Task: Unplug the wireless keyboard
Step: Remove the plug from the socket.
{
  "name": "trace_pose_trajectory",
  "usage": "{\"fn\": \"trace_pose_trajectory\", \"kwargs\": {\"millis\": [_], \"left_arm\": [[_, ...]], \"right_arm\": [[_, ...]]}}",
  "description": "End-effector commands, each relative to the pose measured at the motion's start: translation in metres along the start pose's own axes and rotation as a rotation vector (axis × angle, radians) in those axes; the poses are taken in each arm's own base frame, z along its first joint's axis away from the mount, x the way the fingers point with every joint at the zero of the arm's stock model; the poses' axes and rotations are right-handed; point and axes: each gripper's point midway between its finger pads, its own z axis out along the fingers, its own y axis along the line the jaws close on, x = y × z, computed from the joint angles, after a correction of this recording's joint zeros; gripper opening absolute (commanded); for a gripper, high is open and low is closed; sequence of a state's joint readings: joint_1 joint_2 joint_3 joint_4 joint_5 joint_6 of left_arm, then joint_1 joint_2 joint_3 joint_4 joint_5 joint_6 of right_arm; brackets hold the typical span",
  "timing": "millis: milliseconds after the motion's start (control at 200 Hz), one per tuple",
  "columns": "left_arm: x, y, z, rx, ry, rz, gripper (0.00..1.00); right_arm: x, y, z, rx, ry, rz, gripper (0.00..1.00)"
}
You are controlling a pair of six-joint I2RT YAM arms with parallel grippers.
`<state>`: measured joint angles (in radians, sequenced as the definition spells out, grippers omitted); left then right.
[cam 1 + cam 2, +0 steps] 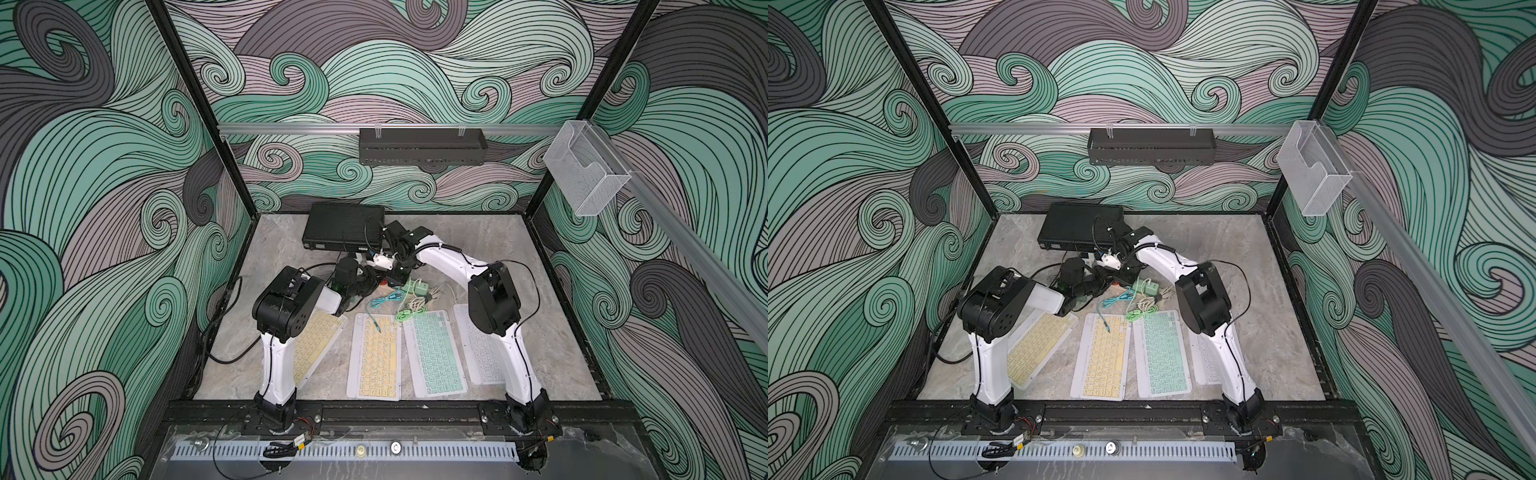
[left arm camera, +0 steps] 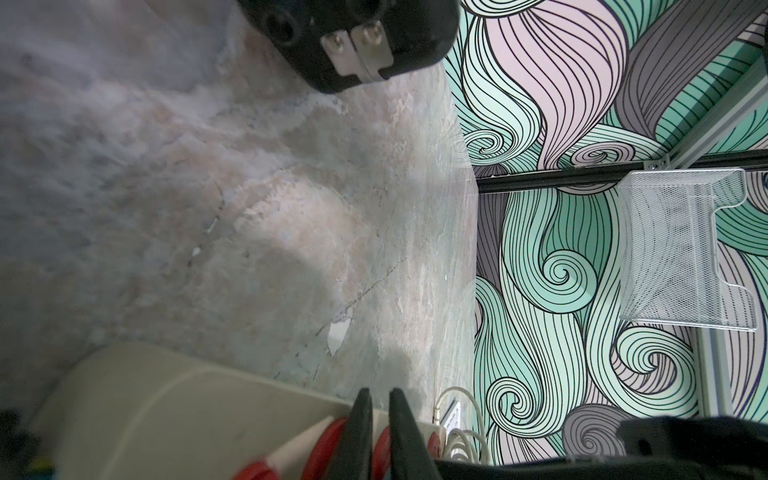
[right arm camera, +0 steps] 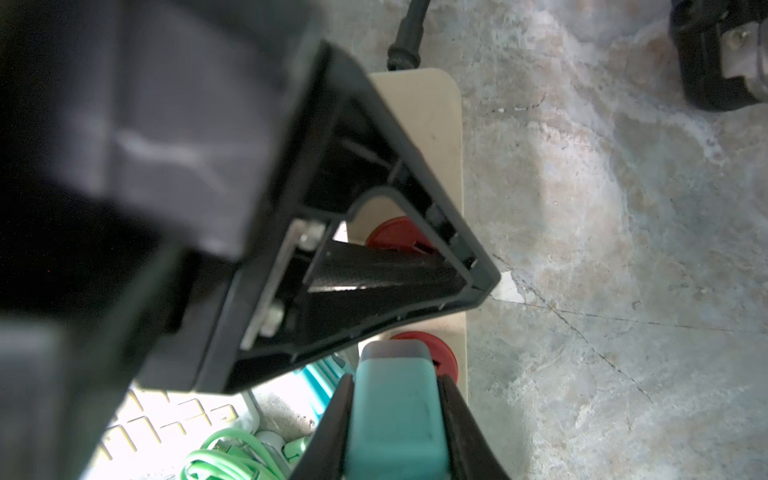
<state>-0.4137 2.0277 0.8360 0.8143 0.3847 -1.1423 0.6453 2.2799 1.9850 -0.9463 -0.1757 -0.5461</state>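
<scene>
In the right wrist view my right gripper (image 3: 397, 378) is shut on a teal charger plug (image 3: 397, 419) that stands at a red socket (image 3: 436, 353) of the beige power strip (image 3: 440, 124). My left gripper (image 2: 380, 415) rests its tips on the same strip (image 2: 166, 415), jaws a sliver apart with nothing between them. Both grippers meet mid-table in a top view, left (image 1: 368, 282) and right (image 1: 392, 276). Several keyboards lie in front: two yellow (image 1: 316, 345) (image 1: 376, 357), one teal (image 1: 436, 353), one white (image 1: 482, 353). A teal cable (image 1: 386, 299) ends loose on the second yellow keyboard.
A green charger (image 1: 424, 289) and a coiled green cable (image 1: 409, 311) lie by the strip. At the back of the table stands a black box (image 1: 343, 226). A black tray (image 1: 422, 145) and a clear holder (image 1: 582, 166) hang on the walls.
</scene>
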Motion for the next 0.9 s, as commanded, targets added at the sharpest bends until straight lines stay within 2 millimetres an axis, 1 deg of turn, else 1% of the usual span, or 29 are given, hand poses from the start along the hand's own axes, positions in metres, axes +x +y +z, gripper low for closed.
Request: {"fn": "trace_pose_trajectory", "kwargs": {"millis": [0,150,235,335,455,570,731,896], "left_arm": [[0.035,0.089,-0.007,-0.278,0.081,-0.108,0.14],[0.034,0.088,-0.006,-0.275,0.082,-0.106,0.14],[0.035,0.089,-0.006,-0.277,0.081,-0.109,0.14],[0.035,0.089,-0.006,-0.276,0.081,-0.109,0.14],[0.035,0.089,-0.006,-0.278,0.082,-0.109,0.14],[0.035,0.089,-0.006,-0.278,0.082,-0.11,0.14],[0.035,0.091,-0.006,-0.281,0.083,-0.114,0.13],[0.035,0.09,-0.006,-0.279,0.084,-0.113,0.13]], "right_arm": [[-0.041,0.008,-0.04,-0.047,-0.2,-0.023,0.0],[-0.041,0.004,-0.043,-0.02,-0.195,-0.015,0.0],[-0.036,-0.009,-0.042,0.062,-0.154,-0.003,0.0],[-0.029,-0.019,-0.039,0.161,-0.098,-0.027,0.0],[-0.029,-0.021,-0.038,0.221,-0.086,-0.061,0.0],[-0.033,-0.016,-0.042,0.203,-0.136,-0.068,0.0],[-0.04,-0.003,-0.052,0.065,-0.244,-0.039,0.0],[-0.039,-0.005,-0.052,0.051,-0.245,-0.019,0.0]]}}
